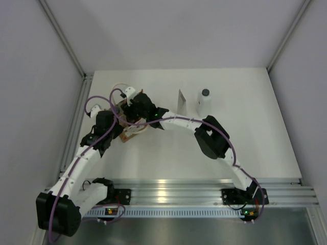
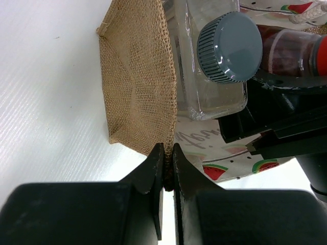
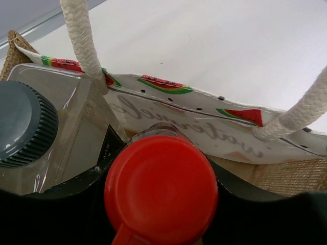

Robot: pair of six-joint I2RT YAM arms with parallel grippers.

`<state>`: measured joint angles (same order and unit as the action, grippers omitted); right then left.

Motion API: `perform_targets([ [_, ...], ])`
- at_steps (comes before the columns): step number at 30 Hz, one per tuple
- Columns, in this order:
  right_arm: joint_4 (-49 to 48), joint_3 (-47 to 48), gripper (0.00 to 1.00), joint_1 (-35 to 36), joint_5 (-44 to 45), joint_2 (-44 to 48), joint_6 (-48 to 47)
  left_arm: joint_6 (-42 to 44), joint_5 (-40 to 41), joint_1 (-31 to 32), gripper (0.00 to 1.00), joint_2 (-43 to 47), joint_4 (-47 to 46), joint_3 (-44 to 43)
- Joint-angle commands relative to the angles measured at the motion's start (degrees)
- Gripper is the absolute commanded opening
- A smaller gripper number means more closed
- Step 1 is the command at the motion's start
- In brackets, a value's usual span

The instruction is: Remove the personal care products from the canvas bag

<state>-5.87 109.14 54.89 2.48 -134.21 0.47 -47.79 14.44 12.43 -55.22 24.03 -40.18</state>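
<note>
Now left claw (image 2: 166,162) clenched on canvas bag (image 2: 135,76) edge; right claw (image 3: 161,161) grasps red bottle (image 3: 161,191); next move likely: straight lift past handles (image 3: 82,41).

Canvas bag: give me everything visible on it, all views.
The canvas bag is small, with coarse tan burlap-like end panels and a white side panel printed with watermelon slices and script lettering. White rope handles loop up from the rim. It sits open on the white table, left of centre, largely hidden under both arms in the top view. The left gripper pinches its corner edge. Inside stand a clear bottle with grey ribbed cap and a red-capped bottle.
</note>
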Motion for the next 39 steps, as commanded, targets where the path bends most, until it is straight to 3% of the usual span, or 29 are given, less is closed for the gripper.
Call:
perform_targets([
  [1, -4.68, 4.67, 0.0, 0.48, 1.38, 9.23, -2.4, 0.59, -0.46, 0.05, 0.0, 1.26, 0.31, -0.42],
  [19, -0.46, 5.46, 0.0, 0.39, 3.05, 17.4, -4.69, 0.42, -0.55, 0.05, 0.0, 0.73, 0.31, -0.86],
  [39, 10.52, 5.29, 0.0, -0.31, 9.29, 34.63, -6.45, -0.02, -0.81, 0.05, 0.0, 0.47, 0.23, -1.04],
])
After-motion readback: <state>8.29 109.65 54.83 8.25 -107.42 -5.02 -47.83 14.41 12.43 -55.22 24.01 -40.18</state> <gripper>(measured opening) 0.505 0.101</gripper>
